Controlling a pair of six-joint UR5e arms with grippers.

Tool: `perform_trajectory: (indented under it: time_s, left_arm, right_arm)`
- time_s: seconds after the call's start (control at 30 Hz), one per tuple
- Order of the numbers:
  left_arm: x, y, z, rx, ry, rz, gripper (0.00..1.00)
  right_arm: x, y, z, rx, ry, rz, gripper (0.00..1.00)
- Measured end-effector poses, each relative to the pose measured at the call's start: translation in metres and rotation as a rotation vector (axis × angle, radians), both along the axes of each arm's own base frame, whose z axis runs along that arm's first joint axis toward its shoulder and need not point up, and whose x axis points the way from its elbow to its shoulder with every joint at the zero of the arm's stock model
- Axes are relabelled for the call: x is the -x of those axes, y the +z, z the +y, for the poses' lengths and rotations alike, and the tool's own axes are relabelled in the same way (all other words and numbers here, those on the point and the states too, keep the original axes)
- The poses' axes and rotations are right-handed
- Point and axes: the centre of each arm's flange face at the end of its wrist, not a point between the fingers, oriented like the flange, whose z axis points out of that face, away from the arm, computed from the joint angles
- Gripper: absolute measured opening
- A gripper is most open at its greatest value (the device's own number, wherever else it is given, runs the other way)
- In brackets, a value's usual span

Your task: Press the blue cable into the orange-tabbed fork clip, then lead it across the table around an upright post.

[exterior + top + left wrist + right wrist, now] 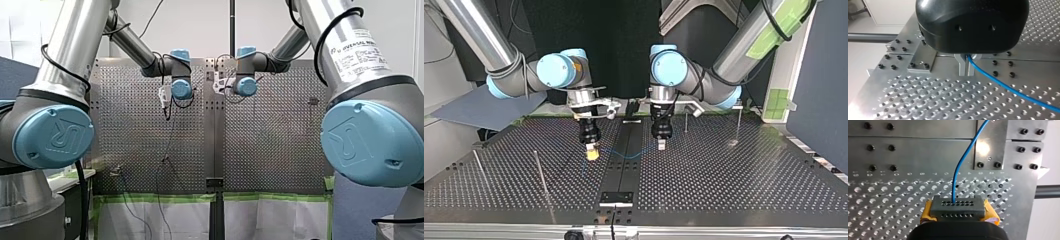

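Over the perforated table (724, 172), my left gripper (966, 72) with metal fingers and my yellow-padded right gripper (593, 155) each clench the blue cable (1010, 91), which sags between them near the centre seam.

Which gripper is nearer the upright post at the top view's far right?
Left. My left gripper, holding the blue cable, hangs left of the post there; my right gripper is even farther left.

white wall (200, 30) | black backdrop (624, 40) | white sheeting (270, 220), green tape (270, 197) | blue-grey panel (819, 75)
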Motion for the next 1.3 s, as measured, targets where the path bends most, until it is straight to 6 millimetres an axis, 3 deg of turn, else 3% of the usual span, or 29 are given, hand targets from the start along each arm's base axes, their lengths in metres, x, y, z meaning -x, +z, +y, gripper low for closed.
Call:
perform_trajectory:
  time_s: [0.77, 1.13, 1.3]
  left_arm:
    - [0.002, 0.073, -0.024, 0.019, -0.018, -0.052, 0.02]
    - [0.006, 0.093, -0.036, 0.023, -0.031, -0.070, 0.02]
    - [0.007, 0.102, -0.042, 0.025, -0.035, -0.079, 0.02]
  right_arm:
    - [0.013, 0.059, -0.001, 0.059, -0.003, -0.085, 0.00]
    - [0.031, 0.086, -0.006, 0.075, -0.014, -0.134, 0.00]
    - [0.039, 0.090, -0.011, 0.070, -0.026, -0.140, 0.00]
